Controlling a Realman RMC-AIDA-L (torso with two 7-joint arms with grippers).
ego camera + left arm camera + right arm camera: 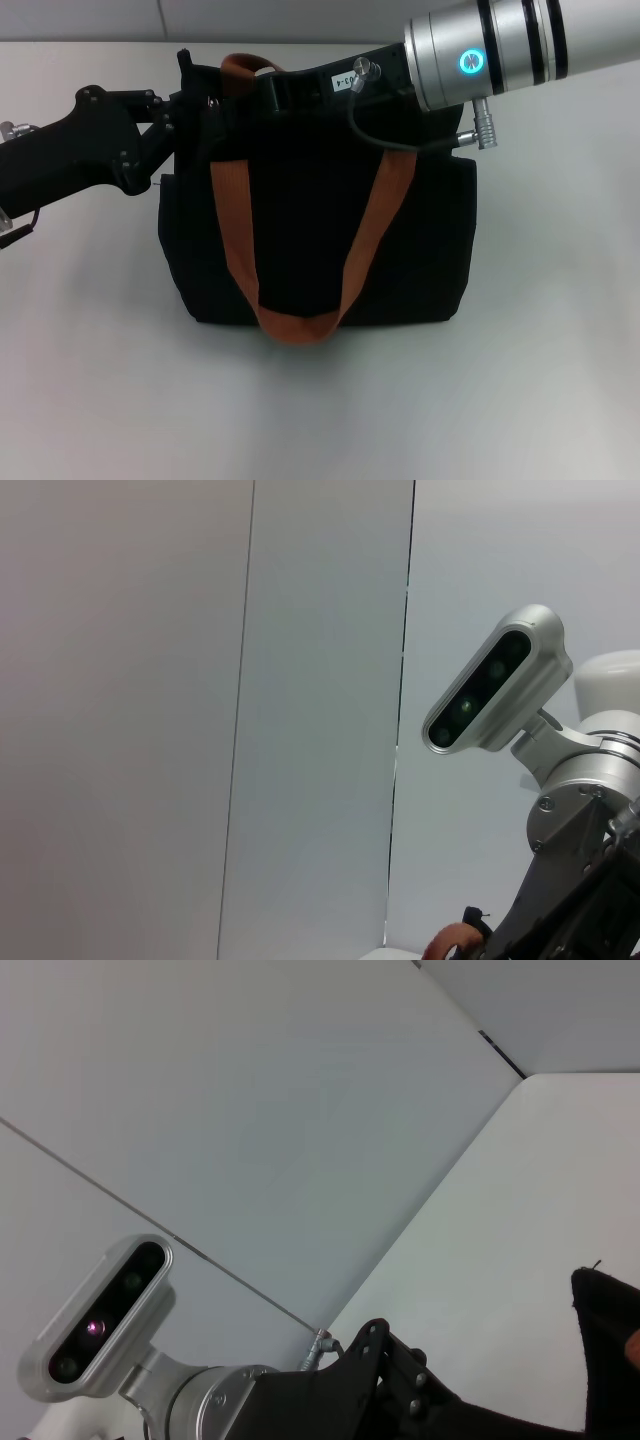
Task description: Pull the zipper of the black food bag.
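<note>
The black food bag (320, 240) stands upright in the middle of the white table (540, 380), its broad front face toward the robot and one orange strap (300, 300) hanging in a loop down that face. A second orange strap (245, 66) arches over the top edge at the back. Nothing of the bag's inside shows, and the zipper along the top edge is hidden behind the arms. The left gripper (190, 115) reaches in from the left and meets the bag's upper left corner; it is clenched there. The right gripper (290, 88) lies along the top edge, dark against dark, so its grip cannot be made out.
</note>
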